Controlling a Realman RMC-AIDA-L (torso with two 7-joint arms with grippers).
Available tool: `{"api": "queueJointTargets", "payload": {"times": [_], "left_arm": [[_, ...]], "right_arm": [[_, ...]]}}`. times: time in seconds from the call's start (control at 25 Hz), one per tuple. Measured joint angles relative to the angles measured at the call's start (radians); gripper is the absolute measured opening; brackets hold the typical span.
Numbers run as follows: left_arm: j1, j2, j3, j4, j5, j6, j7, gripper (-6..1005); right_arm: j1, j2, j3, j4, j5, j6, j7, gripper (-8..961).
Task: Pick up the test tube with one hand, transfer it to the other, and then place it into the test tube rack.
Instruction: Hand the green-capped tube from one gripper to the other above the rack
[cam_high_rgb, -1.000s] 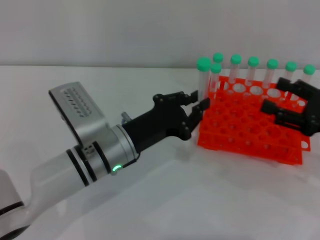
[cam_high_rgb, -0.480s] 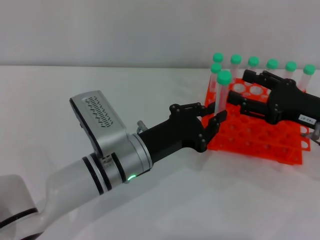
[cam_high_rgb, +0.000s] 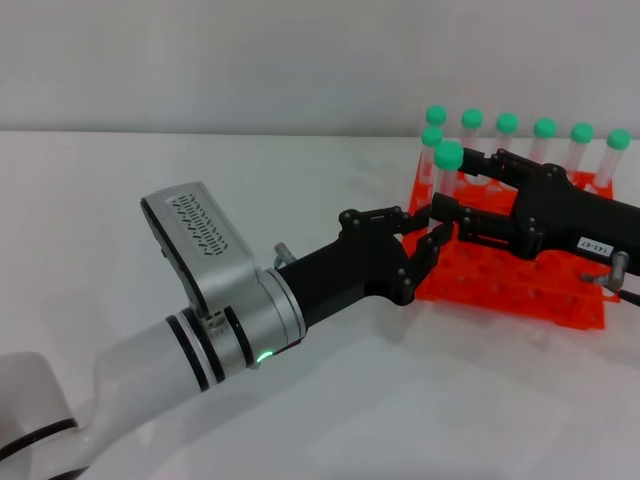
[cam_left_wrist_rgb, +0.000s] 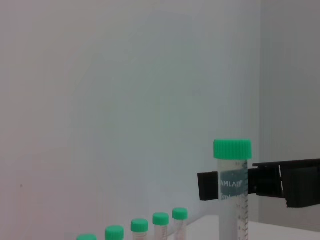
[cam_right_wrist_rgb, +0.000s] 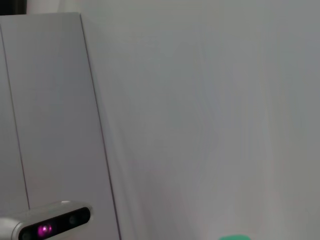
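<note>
My left gripper (cam_high_rgb: 428, 228), the black claw on the silver wrist, is shut on the lower part of the test tube (cam_high_rgb: 442, 195) and holds it upright just off the left end of the orange-red rack (cam_high_rgb: 520, 275). The tube's green cap (cam_high_rgb: 448, 155) stands above the fingers. My right gripper (cam_high_rgb: 455, 187), bulky and black with a white label, reaches in from the right above the rack, one open finger on each side of the tube's upper part. The left wrist view shows the tube (cam_left_wrist_rgb: 232, 195) with a black right finger (cam_left_wrist_rgb: 209, 185) level with its label.
Several green-capped tubes (cam_high_rgb: 545, 128) stand in the rack's back row, right behind my right gripper; they also show in the left wrist view (cam_left_wrist_rgb: 160, 220). The white table (cam_high_rgb: 200, 170) lies to the left and front.
My left gripper kept hold of the tube and moved it a little to the right. My right gripper has moved left over the rack, and its fingers now flank the tube.
</note>
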Motion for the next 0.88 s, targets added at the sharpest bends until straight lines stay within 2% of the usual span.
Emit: {"api": "queueJointTargets", "payload": {"times": [0.44, 0.76, 0.88], "left_arm": [[0.024, -0.001, 0.004, 0.018, 0.006, -0.016, 0.0, 255], [0.028, -0.002, 0.005, 0.026, 0.006, -0.017, 0.001, 260], [0.029, -0.002, 0.005, 0.028, 0.008, -0.018, 0.001, 262]], "right_arm": [[0.032, 0.001, -0.011, 0.06, 0.041, 0.002, -0.006, 678], [0.025, -0.004, -0.012, 0.068, 0.043, 0.009, -0.001, 437], [0.025, -0.006, -0.012, 0.072, 0.04, 0.014, 0.0, 396]]}}
